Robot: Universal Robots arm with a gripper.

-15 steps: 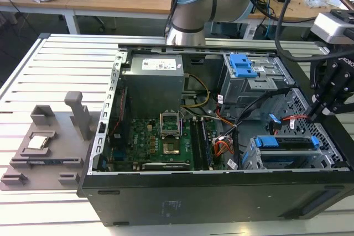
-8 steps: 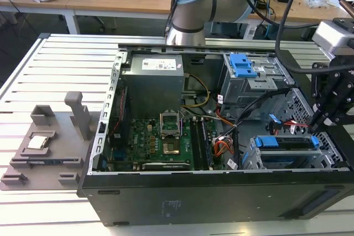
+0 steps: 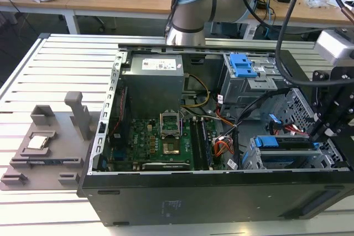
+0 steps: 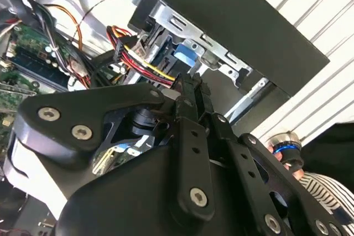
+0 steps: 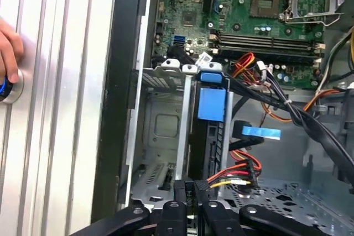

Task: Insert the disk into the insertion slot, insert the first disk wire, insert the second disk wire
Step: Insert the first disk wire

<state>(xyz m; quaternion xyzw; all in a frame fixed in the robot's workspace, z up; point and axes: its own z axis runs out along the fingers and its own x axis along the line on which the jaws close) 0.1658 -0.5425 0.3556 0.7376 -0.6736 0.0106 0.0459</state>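
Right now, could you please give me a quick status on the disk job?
Status: tool shut on the disk wire. The disk seated in the insertion slot. Black cable bundle close alongside.

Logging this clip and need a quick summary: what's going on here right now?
The robot arm's gripper is down inside the open computer case, at the drive cage. The disk, in its blue caddy, already sits in the insertion slot. A red, yellow and black wire bundle lies right beside the gripper at the disk's end; whether it is plugged in can't be told. A person's hand rests on a round button outside the case.
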